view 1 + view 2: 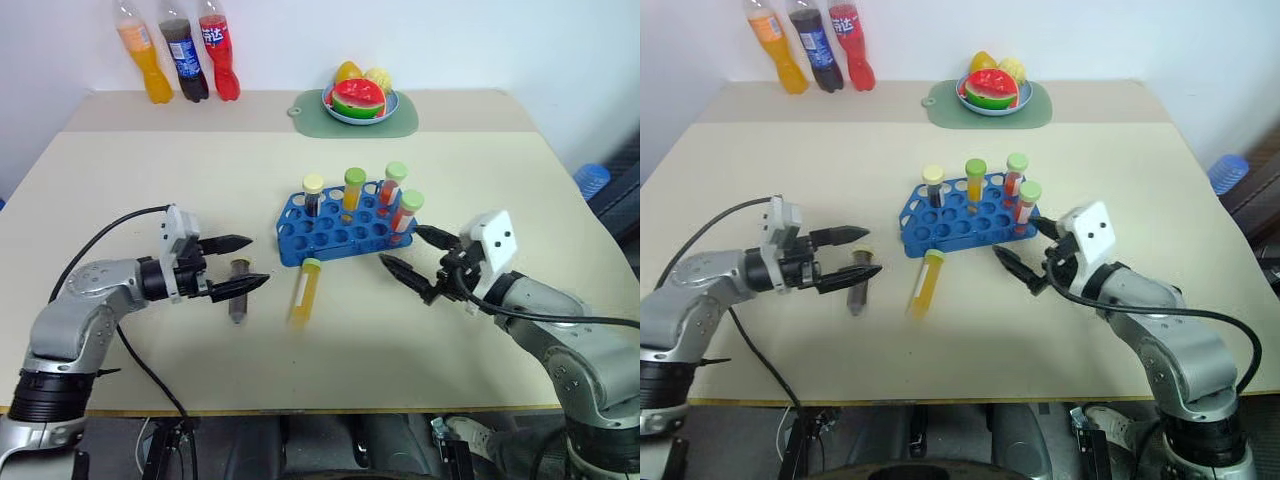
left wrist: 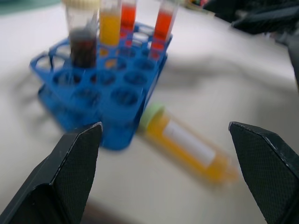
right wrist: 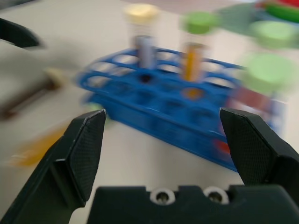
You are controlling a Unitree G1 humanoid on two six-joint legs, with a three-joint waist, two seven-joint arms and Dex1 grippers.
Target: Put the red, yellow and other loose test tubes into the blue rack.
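The blue rack (image 1: 340, 232) stands mid-table and holds a dark tube (image 1: 313, 196), a yellow tube (image 1: 354, 190) and two red tubes (image 1: 394, 186), all upright. A loose yellow tube (image 1: 305, 291) with a green cap lies on the table just in front of the rack. Left of it lies a loose dark tube (image 1: 238, 292). My left gripper (image 1: 256, 262) is open and empty above the dark tube's capped end, pointing toward the rack. To the right of the rack my right gripper (image 1: 401, 246) is open and empty, close to the rack's right end.
Three drink bottles (image 1: 180, 55) stand at the table's back left. A plate of toy fruit (image 1: 360, 100) sits on a green mat at the back centre. A cable runs from my left arm over the table's front edge (image 1: 300, 408).
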